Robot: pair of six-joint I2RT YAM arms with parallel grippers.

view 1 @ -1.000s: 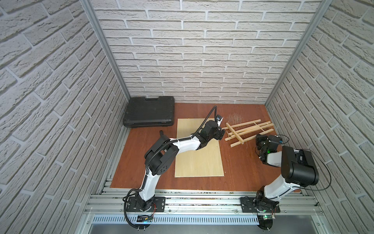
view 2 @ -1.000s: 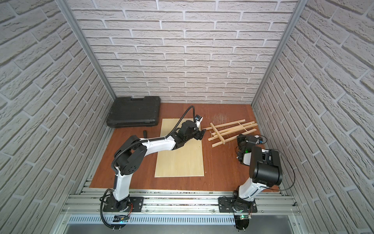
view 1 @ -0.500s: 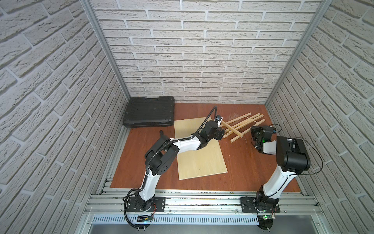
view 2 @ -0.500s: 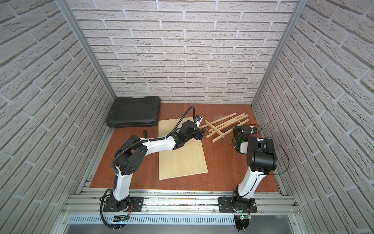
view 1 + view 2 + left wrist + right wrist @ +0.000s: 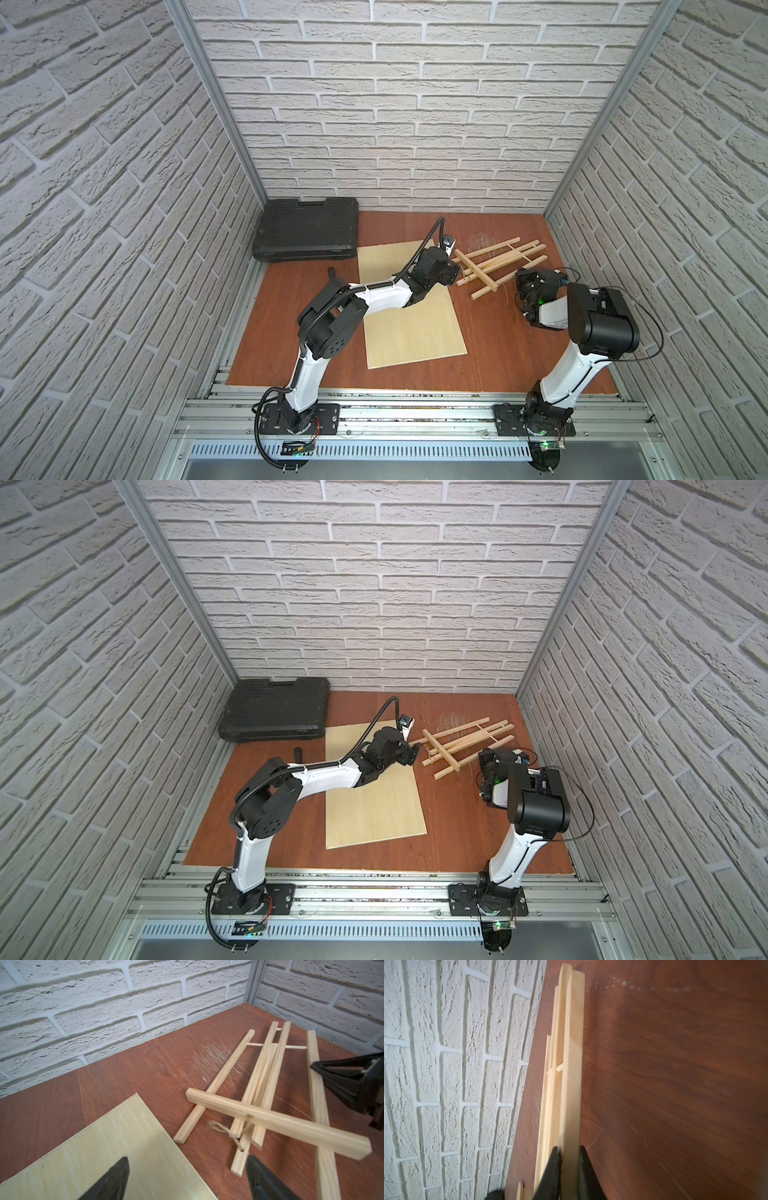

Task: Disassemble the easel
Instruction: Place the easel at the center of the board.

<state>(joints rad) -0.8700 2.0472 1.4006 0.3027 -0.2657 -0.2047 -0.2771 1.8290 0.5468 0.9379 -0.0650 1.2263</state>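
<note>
The light-wood easel [image 5: 494, 266] [image 5: 461, 746] lies flat on the brown table at the back right, folded, with a crossbar [image 5: 270, 1120] over its uprights and a cord [image 5: 224, 1130] tied to the rear leg. My right gripper [image 5: 569, 1167] [image 5: 521, 280] is shut on the outer upright [image 5: 571, 1084] nearest the right wall; it also shows in the left wrist view [image 5: 353, 1084]. My left gripper [image 5: 187, 1169] [image 5: 454, 275] is open and empty at the easel's left end. One of its fingers [image 5: 259, 1176] is beside the rear leg's tip, the other over the board.
A large pale plywood board [image 5: 411, 324] [image 5: 93, 1157] lies skewed in the table's middle, partly under the left arm. A black tool case [image 5: 307, 232] fills the back left corner. A small dark object [image 5: 331, 272] lies near the board's left edge. Brick walls close three sides.
My right gripper has dragged the easel left and back, toward the left gripper, turning it a little. The plywood board has rotated slightly. The left gripper has hardly moved.
</note>
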